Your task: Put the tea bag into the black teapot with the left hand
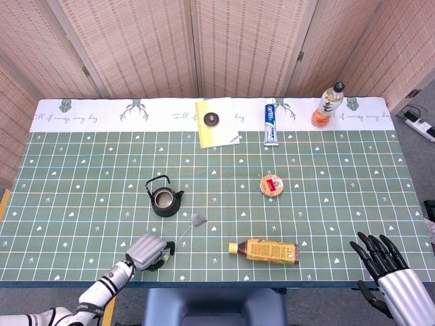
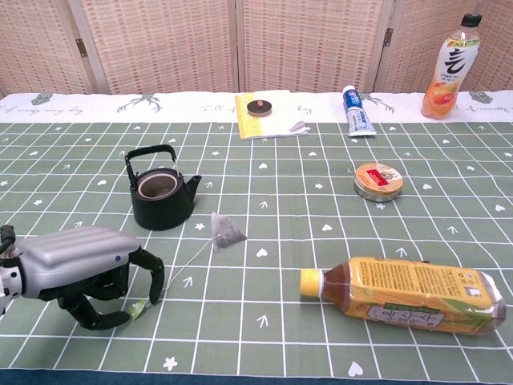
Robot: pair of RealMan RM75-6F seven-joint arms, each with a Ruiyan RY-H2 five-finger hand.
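Observation:
The black teapot [image 1: 164, 199] [image 2: 162, 192] stands upright and lidless, left of the table's middle. The tea bag [image 1: 198, 219] [image 2: 226, 233] lies on the cloth just right of it. Its string runs forward-left to a small green tag [image 2: 138, 308]. My left hand [image 1: 148, 250] [image 2: 76, 265] arches over the near edge, fingertips down on the cloth. The tag lies flat between its thumb and a finger, not lifted. My right hand [image 1: 387, 272] hangs off the near right corner with its fingers spread, holding nothing.
A tea bottle [image 2: 405, 295] lies on its side at the near right. A round tin [image 2: 378, 180] sits mid-right. At the back are a yellow booklet with the black teapot lid [image 2: 256, 107], a toothpaste tube [image 2: 357, 111] and an upright orange drink bottle [image 2: 451, 56].

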